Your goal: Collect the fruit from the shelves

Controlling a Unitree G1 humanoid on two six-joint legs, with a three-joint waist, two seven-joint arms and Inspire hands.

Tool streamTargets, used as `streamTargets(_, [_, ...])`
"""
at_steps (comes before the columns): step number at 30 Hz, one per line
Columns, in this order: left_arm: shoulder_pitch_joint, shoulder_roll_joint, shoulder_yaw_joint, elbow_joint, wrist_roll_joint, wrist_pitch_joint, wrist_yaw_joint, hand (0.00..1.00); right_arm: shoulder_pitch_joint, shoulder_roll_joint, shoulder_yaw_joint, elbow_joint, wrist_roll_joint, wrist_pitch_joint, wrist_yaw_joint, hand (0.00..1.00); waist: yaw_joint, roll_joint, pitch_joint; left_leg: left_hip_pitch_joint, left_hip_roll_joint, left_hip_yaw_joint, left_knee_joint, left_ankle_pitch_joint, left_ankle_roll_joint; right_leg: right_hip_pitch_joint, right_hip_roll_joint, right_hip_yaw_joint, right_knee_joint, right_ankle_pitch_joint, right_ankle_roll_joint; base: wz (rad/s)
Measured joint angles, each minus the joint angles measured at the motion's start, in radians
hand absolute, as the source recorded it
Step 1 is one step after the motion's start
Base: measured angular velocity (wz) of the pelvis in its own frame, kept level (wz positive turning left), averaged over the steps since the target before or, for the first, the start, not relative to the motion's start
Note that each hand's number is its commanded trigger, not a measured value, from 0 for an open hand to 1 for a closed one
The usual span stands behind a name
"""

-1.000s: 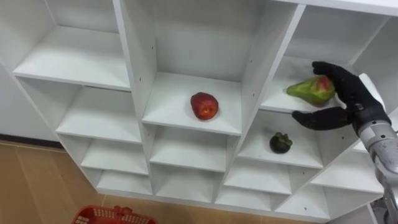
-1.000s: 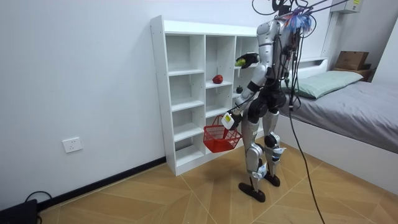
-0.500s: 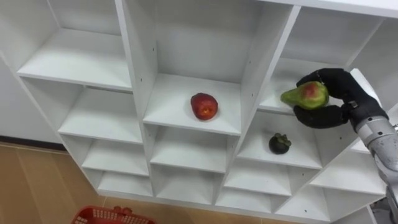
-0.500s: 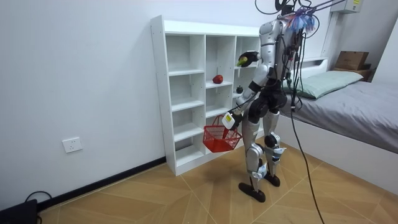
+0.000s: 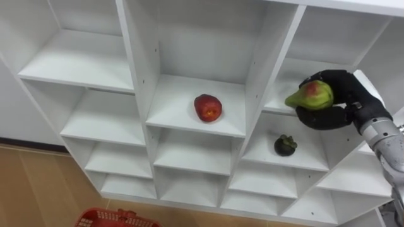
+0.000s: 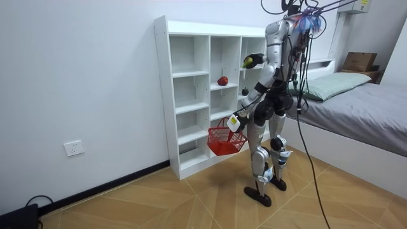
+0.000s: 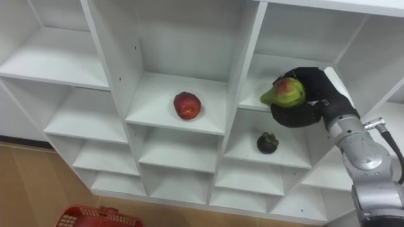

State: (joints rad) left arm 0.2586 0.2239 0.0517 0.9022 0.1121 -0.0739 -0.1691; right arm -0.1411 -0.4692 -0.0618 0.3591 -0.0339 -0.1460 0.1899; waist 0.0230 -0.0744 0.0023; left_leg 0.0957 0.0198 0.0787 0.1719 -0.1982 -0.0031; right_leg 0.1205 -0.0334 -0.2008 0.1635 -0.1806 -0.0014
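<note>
Left eye view: right hand [image 5: 338, 101], center-right of frame, is wrapped around the green-red fruit [image 5: 311, 96], in front of the right column of the closet [image 5: 136, 69]. Red apple [image 5: 207, 107] sits mid-frame, dark fruit [image 5: 285, 145] lower right of it. Room view: red basket [image 6: 222, 140] hangs at the left hand [image 6: 236, 121], can't tell the grip.

The right hand [image 7: 319, 94] has its dark fingers [image 7: 291, 117] curled round a green, red-blushed fruit [image 7: 284, 93], perhaps a pear, held before the right column of the white closet [image 7: 242, 69]. A red apple [image 7: 187, 105] lies on the middle column's shelf. A small dark fruit [image 7: 267, 143] sits in the compartment below the hand. A red basket [image 7: 88, 211] shows at the bottom edge.
</note>
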Motion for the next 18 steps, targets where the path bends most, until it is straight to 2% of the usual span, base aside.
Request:
streamTargets(6, [-0.003, 0.000, -0.015, 0.003, -0.002, 0.000, 0.008, 1.00, 0.015, 0.011, 0.001, -0.027, 0.034, 0.007, 0.002, 1.00, -0.007, -0.002, -0.0015, 0.003, 0.000, 0.001, -0.003, 0.001, -0.001, 0.001, 0.001, -0.002, -0.012, 0.000, 0.000, 0.00])
streamTargets(9, [-0.009, 0.000, -0.016, 0.003, -0.003, -0.001, 0.012, 1.00, 0.055, 0.029, 0.001, -0.098, 0.035, 0.008, -0.002, 1.00, -0.009, -0.009, -0.0006, -0.002, 0.000, 0.002, -0.004, 0.001, -0.001, -0.005, 0.000, -0.003, -0.011, 0.000, 0.000, 0.00])
streamTargets(11, [-0.016, -0.005, -0.016, 0.002, -0.004, -0.003, 0.012, 1.00, 0.090, 0.042, 0.001, -0.171, 0.034, 0.008, 0.004, 1.00, -0.008, -0.010, -0.0031, -0.017, 0.000, 0.003, -0.003, 0.001, -0.001, -0.018, -0.001, 0.000, -0.010, 0.000, 0.000, 0.00])
streamTargets(13, [-0.021, -0.006, -0.016, 0.001, -0.006, -0.007, 0.011, 1.00, 0.112, 0.066, 0.002, -0.246, 0.033, 0.008, 0.017, 1.00, -0.008, -0.009, -0.0031, -0.023, 0.000, 0.005, -0.003, 0.001, -0.001, -0.025, 0.000, 0.003, -0.009, 0.000, 0.000, 0.00])
streamTargets(17, [-0.024, -0.013, -0.017, 0.001, -0.019, -0.008, 0.009, 1.00, 0.121, 0.076, 0.001, -0.257, 0.030, 0.009, 0.018, 1.00, -0.010, -0.005, -0.0042, -0.024, 0.002, 0.012, -0.004, 0.001, -0.001, -0.032, 0.000, 0.005, -0.005, 0.000, 0.000, -0.04])
streamTargets(18, [-0.027, -0.017, -0.017, 0.001, -0.021, -0.009, 0.009, 1.00, 0.121, 0.083, 0.001, -0.265, 0.031, 0.009, 0.018, 1.00, -0.010, 0.002, -0.0019, -0.024, 0.003, 0.016, -0.004, 0.001, -0.001, -0.036, 0.000, 0.008, 0.002, 0.000, 0.000, -0.09])
